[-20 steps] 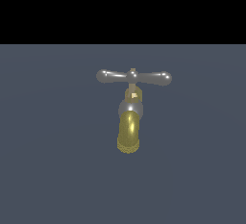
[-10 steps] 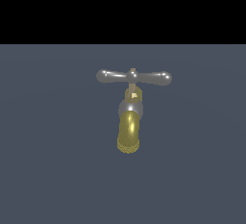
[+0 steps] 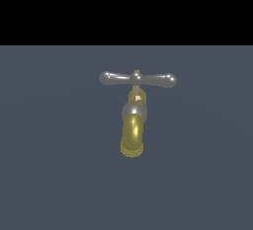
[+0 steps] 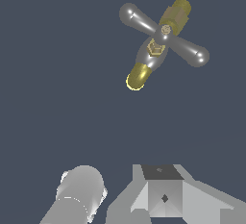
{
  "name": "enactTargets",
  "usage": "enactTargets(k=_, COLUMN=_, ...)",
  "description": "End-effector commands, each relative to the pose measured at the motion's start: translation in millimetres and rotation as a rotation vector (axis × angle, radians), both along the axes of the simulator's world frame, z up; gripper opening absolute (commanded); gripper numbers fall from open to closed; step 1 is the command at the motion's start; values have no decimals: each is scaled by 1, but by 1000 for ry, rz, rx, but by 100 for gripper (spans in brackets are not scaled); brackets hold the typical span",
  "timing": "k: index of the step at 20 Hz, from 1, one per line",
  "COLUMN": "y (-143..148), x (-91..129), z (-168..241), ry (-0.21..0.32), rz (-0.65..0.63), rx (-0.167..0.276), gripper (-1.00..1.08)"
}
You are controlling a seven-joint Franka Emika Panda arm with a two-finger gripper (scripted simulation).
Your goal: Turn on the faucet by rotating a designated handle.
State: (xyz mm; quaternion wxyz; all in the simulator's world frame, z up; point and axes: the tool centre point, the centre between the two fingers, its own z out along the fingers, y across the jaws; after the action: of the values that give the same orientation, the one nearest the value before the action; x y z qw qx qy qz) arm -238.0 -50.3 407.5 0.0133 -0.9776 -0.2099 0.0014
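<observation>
The faucet stands alone on a flat grey-blue floor, its brass-yellow spout curving toward the camera and ending in a ribbed mouth. A silver collar joins the spout to the stem. On top lies the handle, a glossy grey crossbar with a rounded knob at each end, lying level across the exterior view. The wrist view looks down on the faucet and the handle from some distance. Of my gripper only grey blocky parts show at the frame's edge, well apart from the faucet. No arm appears in the exterior view.
A pale grey cylindrical part of the arm shows beside the gripper in the wrist view. The grey-blue floor spreads around the faucet on all sides, with a black band behind it.
</observation>
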Motion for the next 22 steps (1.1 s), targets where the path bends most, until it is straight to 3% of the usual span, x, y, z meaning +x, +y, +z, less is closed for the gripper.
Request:
enactTargets(k=1, y=-7, x=5, z=-13, ry=-1, rz=61, rx=-2, gripper=-100)
enactTargets(k=22, y=-53, x=64, z=-120, ry=-10, rz=556, rx=-16, gripper=-100)
